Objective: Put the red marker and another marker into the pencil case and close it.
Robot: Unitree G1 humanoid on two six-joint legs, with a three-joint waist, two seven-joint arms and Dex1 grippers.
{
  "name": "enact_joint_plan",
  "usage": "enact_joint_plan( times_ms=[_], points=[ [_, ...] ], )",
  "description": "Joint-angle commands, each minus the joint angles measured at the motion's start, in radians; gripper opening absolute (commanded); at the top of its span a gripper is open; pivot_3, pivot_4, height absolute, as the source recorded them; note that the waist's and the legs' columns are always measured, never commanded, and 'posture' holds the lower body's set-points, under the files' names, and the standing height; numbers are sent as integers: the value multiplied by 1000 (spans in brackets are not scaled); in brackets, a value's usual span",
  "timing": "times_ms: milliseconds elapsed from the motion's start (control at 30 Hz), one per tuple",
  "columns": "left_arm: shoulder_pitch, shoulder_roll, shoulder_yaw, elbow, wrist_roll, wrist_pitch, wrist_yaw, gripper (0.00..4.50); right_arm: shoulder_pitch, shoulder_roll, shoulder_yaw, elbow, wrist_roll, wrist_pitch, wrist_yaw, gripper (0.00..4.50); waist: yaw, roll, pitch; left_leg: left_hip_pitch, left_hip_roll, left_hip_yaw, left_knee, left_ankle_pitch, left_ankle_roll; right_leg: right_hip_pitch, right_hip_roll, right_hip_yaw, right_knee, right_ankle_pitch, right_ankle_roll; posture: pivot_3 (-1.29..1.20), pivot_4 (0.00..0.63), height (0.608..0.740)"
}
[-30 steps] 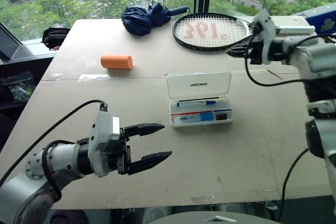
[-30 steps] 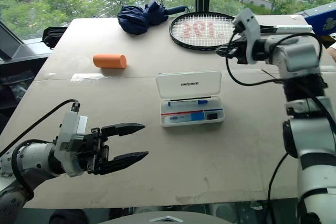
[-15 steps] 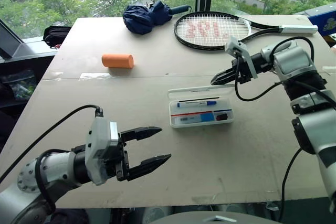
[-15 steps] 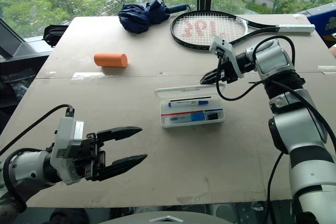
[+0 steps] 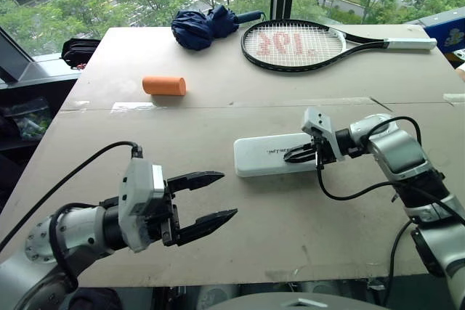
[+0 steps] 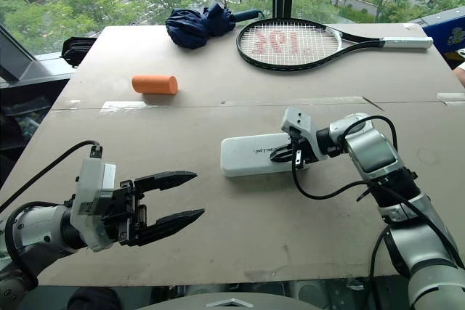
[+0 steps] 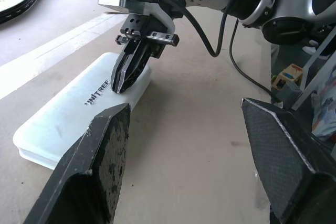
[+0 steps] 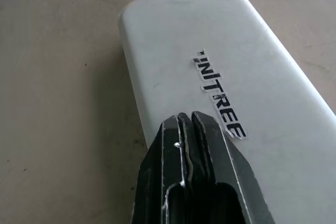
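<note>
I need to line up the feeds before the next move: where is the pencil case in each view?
Left eye: pencil case, lid down, centre-right on the table.
Right eye: centre.
Left wrist: lower left, beyond that gripper's fingers.
Right wrist: upper right.
Shared landmark: the right gripper, shut, tips on the lid beside the logo.

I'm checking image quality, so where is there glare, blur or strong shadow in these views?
Eye views: soft daylight from the windows, faint shadows, pale sheen on the table. Left wrist view: near fingers soft, pencil case sharp. Right wrist view: logo crisp, fingertips slightly soft.

white pencil case [image 5: 270, 155] w/ dark logo, orange cylinder [image 5: 164, 86], navy umbrella [image 5: 203, 25]
</note>
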Motion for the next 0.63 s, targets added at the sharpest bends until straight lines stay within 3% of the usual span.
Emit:
enact_joint_plan(
  times_ms=[33, 67, 167, 433, 467, 633],
  points=[
    [29, -19, -2, 26, 56, -1, 41, 3388, 118, -18, -259, -254, 181, -110, -27, 20, 9, 4, 3, -1, 0, 0, 0, 0, 0, 0, 0, 0, 0, 0, 0, 0, 150, 730],
    [43, -20, 0, 43, 76, -9, 30, 3388, 170, -50, -278, -293, 153, -138, -46, 20, 10, 5, 3, -2, -1, 0, 0, 0, 0, -1, -1, 0, -1, 0, 0, 0, 150, 730],
    [86, -22, 28, 104, 107, -35, -29, 3388, 327, -134, -327, -382, 116, -173, -76, 812, 13, 0, 1, -1, -1, 0, 0, 0, 0, 0, -1, 0, -1, 0, 0, 0, 150, 730],
    [219, -26, 148, 261, 214, -143, -192, 3388, 830, -213, -698, -503, 163, -288, -44, 4279, 15, 0, 1, 0, 0, 1, 0, 0, 0, 1, 1, 0, -1, -1, 0, 0, 150, 730],
    [225, -23, 158, 265, 217, -145, -203, 3388, 870, -207, -745, -508, 184, -299, -39, 4486, 16, 0, 1, 1, 0, 1, 0, 0, 0, 1, 1, 0, -1, -1, 0, 0, 150, 730],
    [243, -8, 164, 285, 229, -140, -261, 3388, 1036, -193, -861, -488, 204, -378, -4, 4486, 17, -1, 0, 3, 1, 3, 0, 0, 1, 3, 2, 2, -2, -2, -3, 0, 150, 730]
  ],
)
